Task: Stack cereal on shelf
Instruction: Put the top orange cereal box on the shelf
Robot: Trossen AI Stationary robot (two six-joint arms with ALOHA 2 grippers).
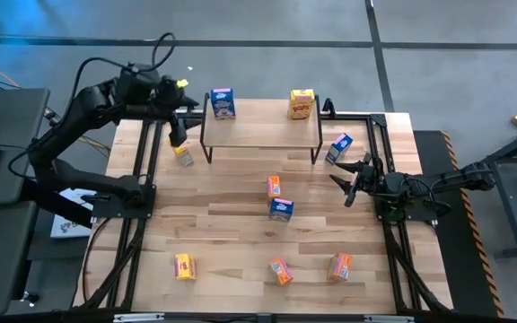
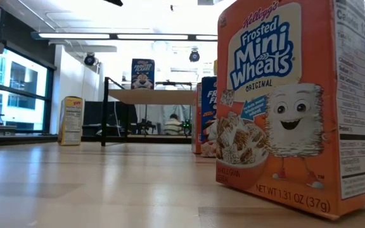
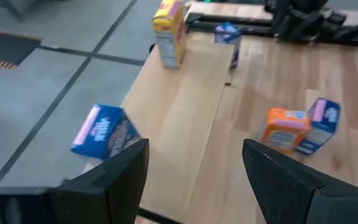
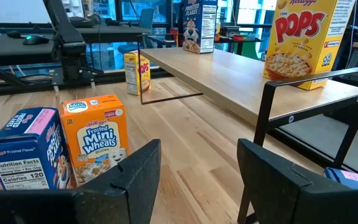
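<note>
Nearest the low camera: one orange cereal box (image 2: 294, 104), upright on the table (image 1: 232, 238), its front filling that view. Left to right from above: my left gripper (image 1: 177, 131) hangs off the shelf's left end, above a yellow box (image 1: 184, 155) that stands on the table just beside the shelf's left legs; my fingers (image 3: 114, 177) are spread with nothing between them. One yellow box (image 1: 185, 266) at the front left of the table. The shelf (image 1: 260, 131), light plank on thin dark legs, stands at the back centre; on it, one blue box (image 1: 223, 103) at the left end and one yellow box (image 1: 302, 104) at the right end, both upright. At the table's centre, one orange box (image 1: 275, 187) with one blue box (image 1: 281, 210) just in front of it, close together; whether they touch I cannot tell. One orange box (image 1: 281, 271) at front centre, upright, turned askew. One orange box (image 1: 340, 266) to its right. One blue box (image 1: 339, 148) just beyond the shelf's right legs, tilted. My right gripper (image 1: 349, 184) is at the table's right edge, near that blue box, its fingers (image 4: 120, 180) parted and holding nothing.
</note>
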